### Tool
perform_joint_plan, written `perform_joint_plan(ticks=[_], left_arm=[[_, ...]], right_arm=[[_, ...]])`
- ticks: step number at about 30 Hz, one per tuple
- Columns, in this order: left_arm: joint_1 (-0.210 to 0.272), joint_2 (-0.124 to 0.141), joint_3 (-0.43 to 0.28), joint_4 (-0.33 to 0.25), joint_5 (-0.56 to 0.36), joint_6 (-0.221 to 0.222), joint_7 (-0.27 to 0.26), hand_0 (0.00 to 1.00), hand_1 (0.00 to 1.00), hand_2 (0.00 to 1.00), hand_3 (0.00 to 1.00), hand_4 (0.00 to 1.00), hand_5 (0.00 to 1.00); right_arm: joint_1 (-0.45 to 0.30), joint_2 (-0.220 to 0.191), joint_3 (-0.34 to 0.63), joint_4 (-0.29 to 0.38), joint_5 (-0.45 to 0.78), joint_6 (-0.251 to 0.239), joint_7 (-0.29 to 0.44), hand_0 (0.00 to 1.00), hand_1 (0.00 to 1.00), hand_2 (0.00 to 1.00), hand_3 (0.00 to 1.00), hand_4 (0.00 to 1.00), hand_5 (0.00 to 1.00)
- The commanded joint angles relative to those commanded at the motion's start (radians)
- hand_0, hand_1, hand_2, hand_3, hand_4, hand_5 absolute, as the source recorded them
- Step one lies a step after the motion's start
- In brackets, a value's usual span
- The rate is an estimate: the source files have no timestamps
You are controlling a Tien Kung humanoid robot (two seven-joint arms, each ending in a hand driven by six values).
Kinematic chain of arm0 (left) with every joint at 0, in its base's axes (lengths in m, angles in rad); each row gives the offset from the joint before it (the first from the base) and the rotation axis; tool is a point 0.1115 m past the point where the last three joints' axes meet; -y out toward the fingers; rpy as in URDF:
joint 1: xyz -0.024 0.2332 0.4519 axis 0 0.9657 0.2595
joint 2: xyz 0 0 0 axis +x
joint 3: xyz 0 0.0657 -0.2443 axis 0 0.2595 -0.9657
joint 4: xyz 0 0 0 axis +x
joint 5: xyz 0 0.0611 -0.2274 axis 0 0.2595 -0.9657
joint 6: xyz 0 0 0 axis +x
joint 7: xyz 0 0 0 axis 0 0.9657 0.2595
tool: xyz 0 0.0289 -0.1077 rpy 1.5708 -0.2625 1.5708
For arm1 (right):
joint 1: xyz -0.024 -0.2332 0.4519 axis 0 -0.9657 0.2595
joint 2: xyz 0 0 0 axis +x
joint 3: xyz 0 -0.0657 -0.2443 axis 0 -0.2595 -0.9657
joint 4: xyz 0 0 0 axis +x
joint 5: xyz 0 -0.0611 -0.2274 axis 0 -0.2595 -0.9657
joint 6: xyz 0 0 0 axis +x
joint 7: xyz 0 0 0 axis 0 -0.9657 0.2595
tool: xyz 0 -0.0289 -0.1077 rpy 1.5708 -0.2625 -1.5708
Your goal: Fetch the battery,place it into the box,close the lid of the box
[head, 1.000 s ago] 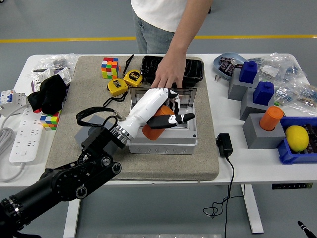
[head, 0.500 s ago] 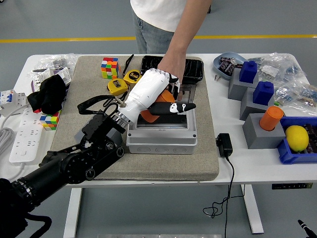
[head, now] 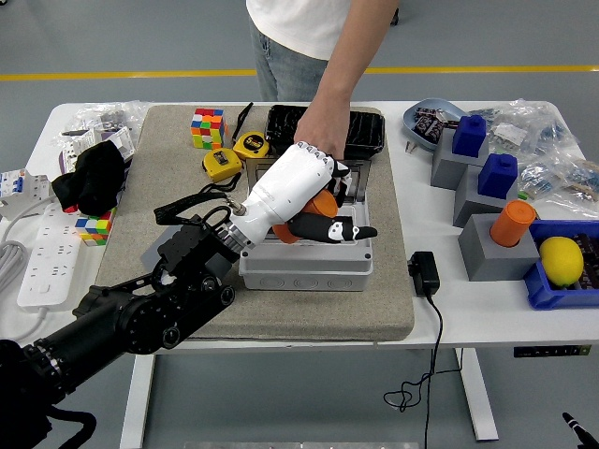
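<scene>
My left hand (head: 343, 208), white with black fingertips, is shut on an orange battery (head: 322, 204) and holds it over the open grey box (head: 304, 271) in the middle of the tan mat (head: 131, 253). My thumb (head: 363, 231) points right over the box's inside. The box's lid stands at its far side, mostly hidden behind my hand. A person's hand (head: 321, 129) reaches down from the far side and rests at that lid. My right hand is out of view but for a fingertip at the bottom right corner.
Two yellow tape measures (head: 251, 145), a colour cube (head: 208, 128) and a black tray (head: 370, 131) lie behind the box. A black adapter (head: 423, 273) with a cord is to its right. Grey blocks (head: 487, 245), a blue bin with a lemon (head: 561, 259) stand far right. A power strip (head: 42, 267) lies left.
My left hand lifted the battery and moved it toward the box's far side, then a little right and down over the opening. The person's hand drew back slightly toward the lid's top.
</scene>
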Motion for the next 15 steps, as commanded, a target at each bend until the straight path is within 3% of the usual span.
perform_joint_plan(ticks=[11,12,15], left_arm=[[-0.004,0.000,-0.008,0.023,0.058,0.000,0.010,0.160,0.059,0.091,0.089,0.998,0.533],[-0.004,0.000,-0.009,0.024,0.065,0.000,0.014,0.220,0.133,0.118,0.118,0.998,0.496],[-0.006,0.000,-0.012,0.024,0.076,0.000,0.021,0.220,0.133,0.118,0.118,0.998,0.496]], right_arm=[[0.003,-0.001,-0.003,0.000,0.003,0.002,0.001,0.860,0.834,0.786,0.782,0.998,0.998],[0.003,-0.001,-0.003,0.000,0.004,0.002,0.001,0.859,0.834,0.786,0.781,0.998,0.998],[0.003,-0.002,-0.005,-0.001,0.007,0.002,0.002,0.859,0.834,0.786,0.781,0.998,0.998]])
